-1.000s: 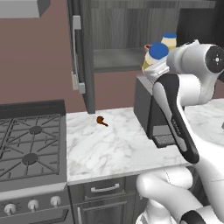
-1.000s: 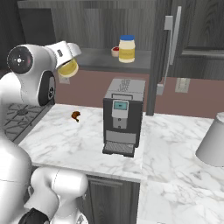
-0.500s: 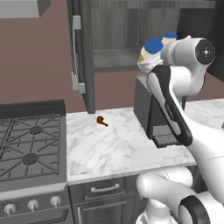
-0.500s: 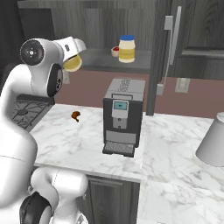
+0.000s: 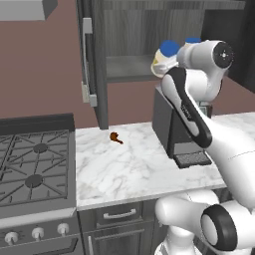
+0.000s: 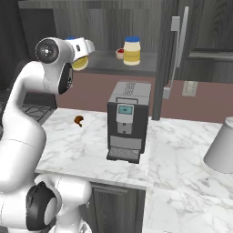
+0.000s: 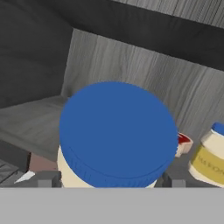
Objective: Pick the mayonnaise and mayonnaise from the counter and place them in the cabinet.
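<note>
My gripper point(image 7: 109, 183) is shut on one mayonnaise jar point(image 7: 117, 135), whose round blue lid faces the hand camera. The jar point(image 6: 80, 63) hangs tilted in the air at the open front of the cabinet, level with its grey shelf point(image 6: 105, 65). From the left it shows as a cream body under a blue lid point(image 5: 166, 55) beside the white hand. The second mayonnaise jar point(image 6: 132, 50) stands upright on the shelf, to the right of the held one point(image 7: 209, 156). The cabinet door point(image 6: 170, 54) with its silver bar handle stands open.
A tiny white bowl with red filling point(image 6: 120, 53) sits on the shelf beside the standing jar. Below on the marble counter point(image 6: 86, 150) are a dark coffee machine point(image 6: 128, 120), a small brown item point(image 6: 78, 120) and a white vessel point(image 6: 221, 146). A gas stove point(image 5: 35, 164) lies left.
The arm has swung up and carried the held jar higher and closer to the cabinet shelf. The jar on the shelf has stayed put.
</note>
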Tool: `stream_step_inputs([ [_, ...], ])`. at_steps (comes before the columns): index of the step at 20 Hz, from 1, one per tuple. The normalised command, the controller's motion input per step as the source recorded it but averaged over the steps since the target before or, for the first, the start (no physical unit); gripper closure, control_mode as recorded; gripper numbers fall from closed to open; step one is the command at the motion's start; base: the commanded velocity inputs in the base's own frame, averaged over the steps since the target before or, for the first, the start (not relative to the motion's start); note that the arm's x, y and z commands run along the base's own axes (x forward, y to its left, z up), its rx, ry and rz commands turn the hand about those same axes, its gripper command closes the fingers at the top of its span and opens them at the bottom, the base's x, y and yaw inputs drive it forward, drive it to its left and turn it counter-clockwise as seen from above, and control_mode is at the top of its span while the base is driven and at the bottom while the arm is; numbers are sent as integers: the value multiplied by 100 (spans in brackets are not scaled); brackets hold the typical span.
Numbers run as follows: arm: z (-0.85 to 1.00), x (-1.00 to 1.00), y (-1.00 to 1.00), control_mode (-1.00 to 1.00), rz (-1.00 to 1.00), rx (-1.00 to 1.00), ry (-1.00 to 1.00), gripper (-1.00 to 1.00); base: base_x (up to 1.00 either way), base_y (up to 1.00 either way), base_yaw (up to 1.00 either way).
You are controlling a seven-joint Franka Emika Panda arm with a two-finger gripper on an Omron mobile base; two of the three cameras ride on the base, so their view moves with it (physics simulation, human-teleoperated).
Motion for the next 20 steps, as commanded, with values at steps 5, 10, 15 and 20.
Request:
stream_step_inputs([
  [5, -2, 30, 1, -100, 1, 9, 0, 100, 0, 0, 0],
  [10, -17, 25, 2, -100, 3, 5, 1, 100, 0, 0, 0],
  [15, -16, 12, 2, -100, 5, 0, 3, 100, 0, 0, 0],
  [20, -5, 13, 2, -100, 5, 0, 3, 100, 0, 0, 0],
])
